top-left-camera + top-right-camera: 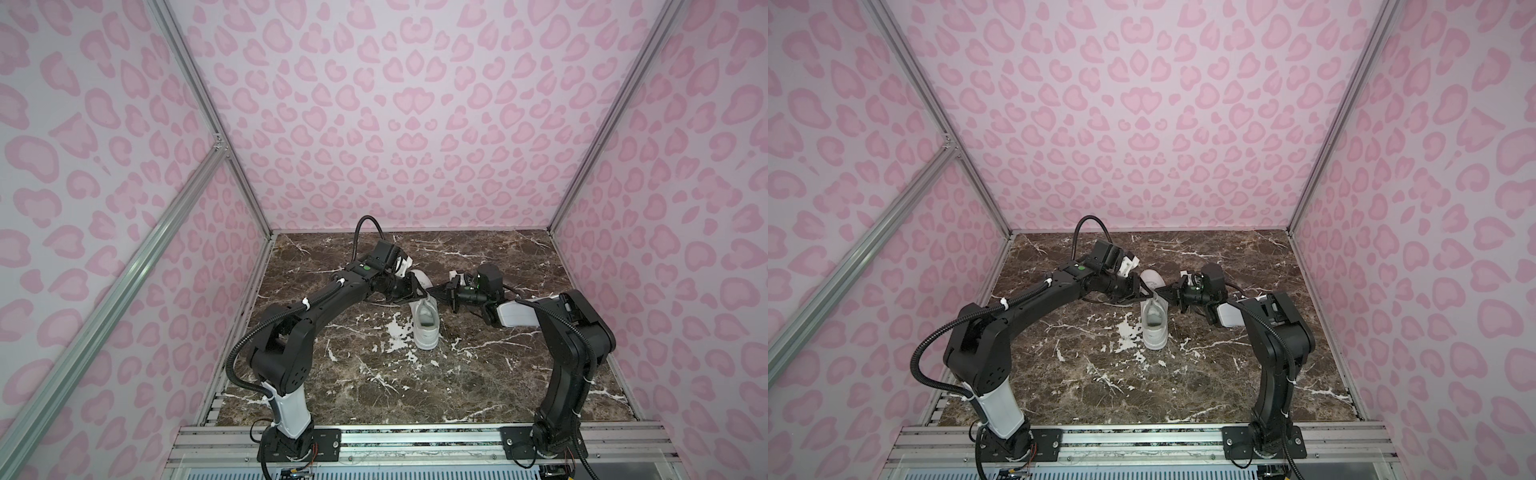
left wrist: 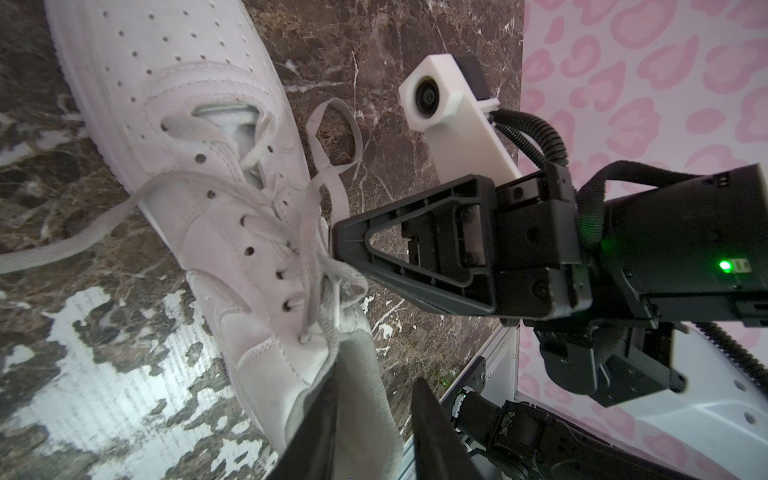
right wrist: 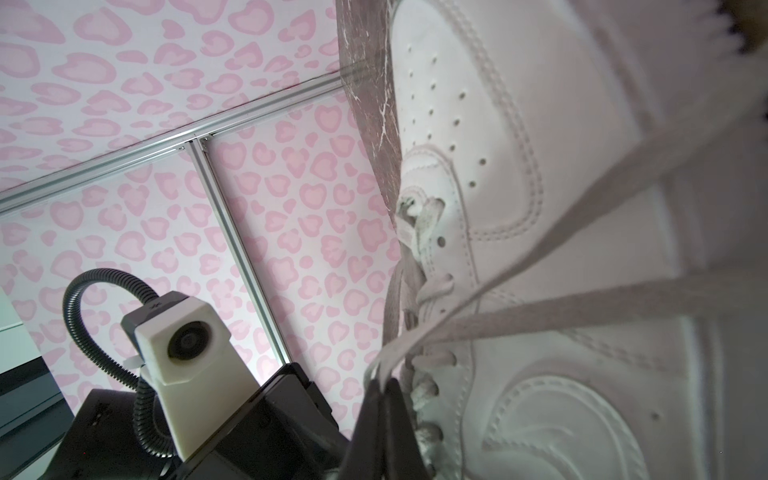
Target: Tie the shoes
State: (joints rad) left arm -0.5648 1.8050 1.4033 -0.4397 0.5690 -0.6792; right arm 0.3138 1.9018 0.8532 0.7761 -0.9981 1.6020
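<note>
Closest to the lens, the right fingers [image 3: 386,428] are pressed together on the flat whitish laces [image 3: 540,316], pinching them right at the tips, just beside the eyelets. Left fingers [image 2: 307,436] sit partly apart with the sneaker's grey tongue [image 2: 361,374] between them, touching one finger. Honestly can't tell if it's actually clamped. White low-top sneaker [image 1: 424,328] stands on its sole on the marble worktop [image 1: 374,395], right under both sets of fingertips, which nearly meet over its lacing. One loose lace end trails across the worktop away from the fingers.

Both top views high, looking down, wrist views close, sharing sneaker [image 2: 199,187]
</note>
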